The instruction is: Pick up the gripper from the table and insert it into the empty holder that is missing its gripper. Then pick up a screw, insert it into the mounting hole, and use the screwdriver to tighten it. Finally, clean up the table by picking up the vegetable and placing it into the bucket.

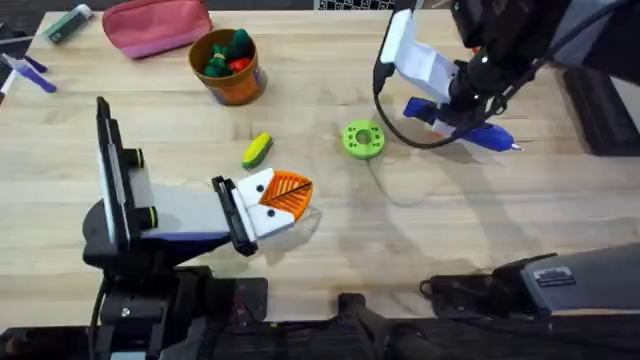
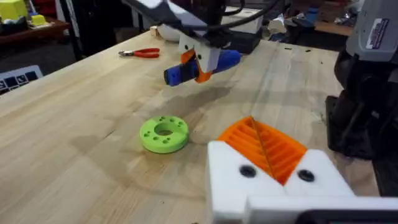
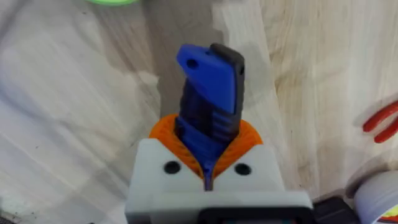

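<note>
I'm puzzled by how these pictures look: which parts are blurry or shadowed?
Overhead: the right arm near the top is large, dark and blurred, and the screwdriver casts a soft shadow on the table. Left wrist: the room behind is out of focus, while the green ring is fairly sharp with a shadow beneath. Right wrist: the screwdriver looms big and soft-edged, shading the wood beside it.

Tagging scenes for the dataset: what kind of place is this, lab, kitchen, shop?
Most likely a robotics lab or workshop bench. A light wooden table carries tools and parts: a blue screwdriver held by the right gripper, red-handled pliers, a green plastic ring. Toy vegetables in a bucket suggest a staged test.
</note>
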Controlling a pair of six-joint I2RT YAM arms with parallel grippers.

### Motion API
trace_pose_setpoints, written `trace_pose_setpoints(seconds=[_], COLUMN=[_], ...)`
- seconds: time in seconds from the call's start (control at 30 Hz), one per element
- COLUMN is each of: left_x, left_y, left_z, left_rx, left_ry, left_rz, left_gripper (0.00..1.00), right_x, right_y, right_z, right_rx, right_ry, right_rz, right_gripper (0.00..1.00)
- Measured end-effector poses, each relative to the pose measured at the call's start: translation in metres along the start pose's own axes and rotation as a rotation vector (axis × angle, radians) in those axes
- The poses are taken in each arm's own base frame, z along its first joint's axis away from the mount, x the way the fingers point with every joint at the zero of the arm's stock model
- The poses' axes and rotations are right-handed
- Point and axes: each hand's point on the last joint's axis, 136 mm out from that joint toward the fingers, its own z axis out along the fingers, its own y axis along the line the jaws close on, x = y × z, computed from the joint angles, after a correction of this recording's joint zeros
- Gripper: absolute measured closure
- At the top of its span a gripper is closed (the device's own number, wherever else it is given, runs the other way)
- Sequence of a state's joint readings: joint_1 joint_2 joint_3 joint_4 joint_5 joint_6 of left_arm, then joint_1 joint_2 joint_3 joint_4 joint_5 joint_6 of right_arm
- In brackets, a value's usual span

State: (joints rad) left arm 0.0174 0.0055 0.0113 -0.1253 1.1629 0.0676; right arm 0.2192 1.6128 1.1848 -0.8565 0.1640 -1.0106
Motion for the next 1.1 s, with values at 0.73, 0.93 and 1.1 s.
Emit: trace_pose_setpoints(seconds=[0.73,0.93,1.1], left_x=[0.000,0.000,0.000], left_y=[0.000,0.000,0.000], left_z=[0.000,0.000,0.000], left_rx=[0.000,0.000,0.000], left_ry=[0.000,0.000,0.000], left_rz=[0.000,0.000,0.004], left_gripper=[0.983,0.983,0.935], right_x=[-0.001,-0.009,-0.015], right_y=[-0.005,-0.010,-0.026], right_z=[0.047,0.025,-0.026], right_rx=[-0.039,-0.002,0.111], right_ry=[0.046,-0.024,-0.145], right_rz=[0.031,0.171,0.317], right_gripper=[0.015,0.010,0.010])
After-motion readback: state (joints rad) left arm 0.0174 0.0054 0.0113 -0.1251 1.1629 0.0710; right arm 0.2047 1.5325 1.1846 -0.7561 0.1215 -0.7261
